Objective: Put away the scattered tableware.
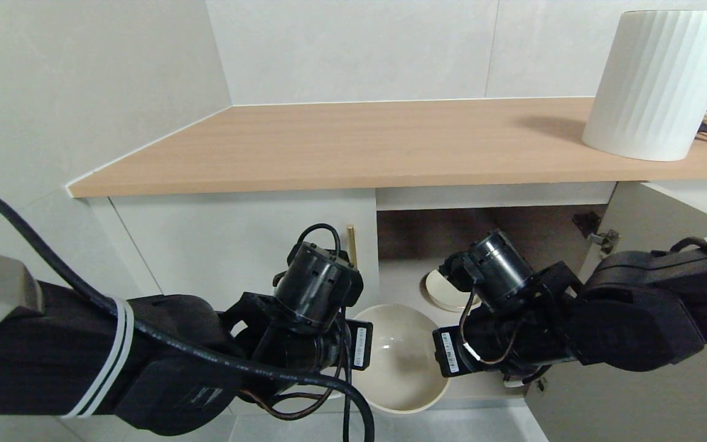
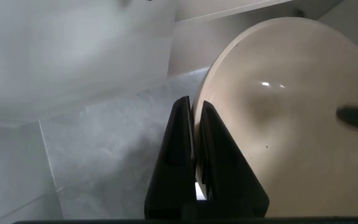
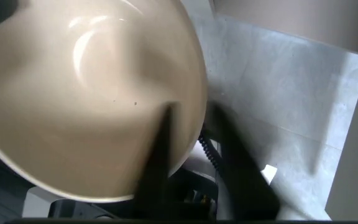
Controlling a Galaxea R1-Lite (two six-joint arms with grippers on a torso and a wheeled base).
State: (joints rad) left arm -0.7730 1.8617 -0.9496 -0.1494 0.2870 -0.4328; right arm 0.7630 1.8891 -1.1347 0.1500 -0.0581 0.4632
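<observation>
One cream bowl (image 1: 399, 362) hangs just in front of the open cabinet (image 1: 501, 233), at its lower edge, mouth up. The left gripper (image 2: 196, 127) pinches one side of the rim. The right gripper (image 3: 194, 149) is closing on the opposite side, one finger inside the bowl and one outside. To do this step well, both arms should probably advance into the cabinet together and level, so neither pinch twists the rim. The bowl should then come down beside the small plate (image 1: 445, 291) inside the cabinet, not on it.
</observation>
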